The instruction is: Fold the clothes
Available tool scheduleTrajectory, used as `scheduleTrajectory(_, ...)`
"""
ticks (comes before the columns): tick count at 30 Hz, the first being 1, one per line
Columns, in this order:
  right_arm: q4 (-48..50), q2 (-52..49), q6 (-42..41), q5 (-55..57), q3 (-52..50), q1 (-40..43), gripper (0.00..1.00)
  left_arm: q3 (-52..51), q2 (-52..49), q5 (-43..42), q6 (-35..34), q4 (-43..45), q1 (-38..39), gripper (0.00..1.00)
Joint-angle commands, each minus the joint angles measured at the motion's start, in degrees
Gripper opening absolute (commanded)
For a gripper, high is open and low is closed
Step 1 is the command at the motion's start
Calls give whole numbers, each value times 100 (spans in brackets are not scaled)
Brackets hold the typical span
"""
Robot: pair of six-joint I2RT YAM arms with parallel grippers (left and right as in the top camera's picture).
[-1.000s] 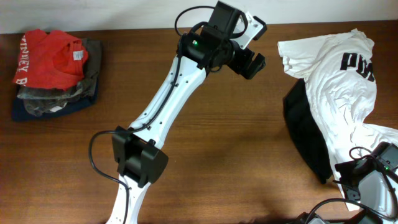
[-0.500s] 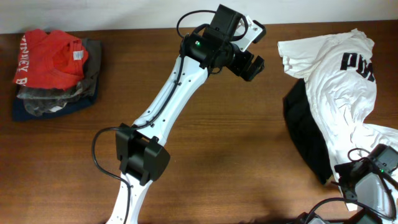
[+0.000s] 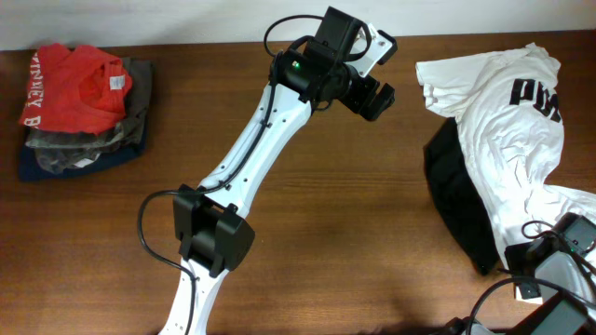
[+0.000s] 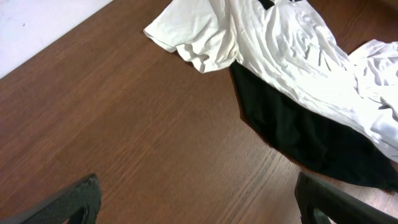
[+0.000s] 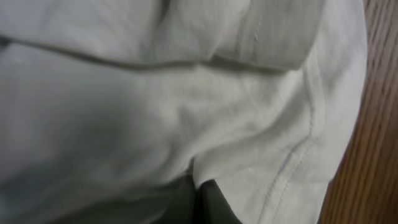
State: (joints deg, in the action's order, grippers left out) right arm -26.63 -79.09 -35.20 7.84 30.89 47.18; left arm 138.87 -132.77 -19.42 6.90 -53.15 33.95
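A white T-shirt (image 3: 507, 140) with black block letters lies crumpled at the table's right side. It partly covers a black garment (image 3: 456, 205) that sticks out on its left. My right gripper (image 3: 549, 249) is at the shirt's near hem. In the right wrist view white cloth (image 5: 155, 106) fills the frame and the gripper (image 5: 199, 202) is shut on a pinched fold of it. My left gripper (image 3: 375, 96) hovers open over bare wood at the back centre, left of the shirt's sleeve (image 4: 193, 37). Nothing lies between its fingers (image 4: 81, 199). The black garment (image 4: 292, 124) lies ahead of it.
A pile of red, grey and navy garments (image 3: 79, 107) sits at the far left back corner. The wooden table (image 3: 354, 233) ends at a white wall (image 4: 37, 18) along the back. The left arm stretches diagonally across the table's middle.
My right gripper has shut on the white T-shirt's hem, and its arm has shifted slightly toward the right edge. The left arm has barely moved.
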Motion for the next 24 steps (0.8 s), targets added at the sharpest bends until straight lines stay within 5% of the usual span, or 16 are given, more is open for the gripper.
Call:
scheduleTrajectory(1,101,-393,291,-472,-247,20,4,2,-42,46,96,-7,28,99)
scheduleTrajectory(11,-518,232,1410,-2588,1071,9,4,4,-42,599,96,85,-13,99)
scheduleTrajectory(18,-1904,800,2072,-3442,3368,-149,4,105,-37,599,96,146,-267,97)
scheduleTrajectory(24,-2555,824,2297,-3438,5158,-1082,4,546,-24,595,94,-2,-566,94)
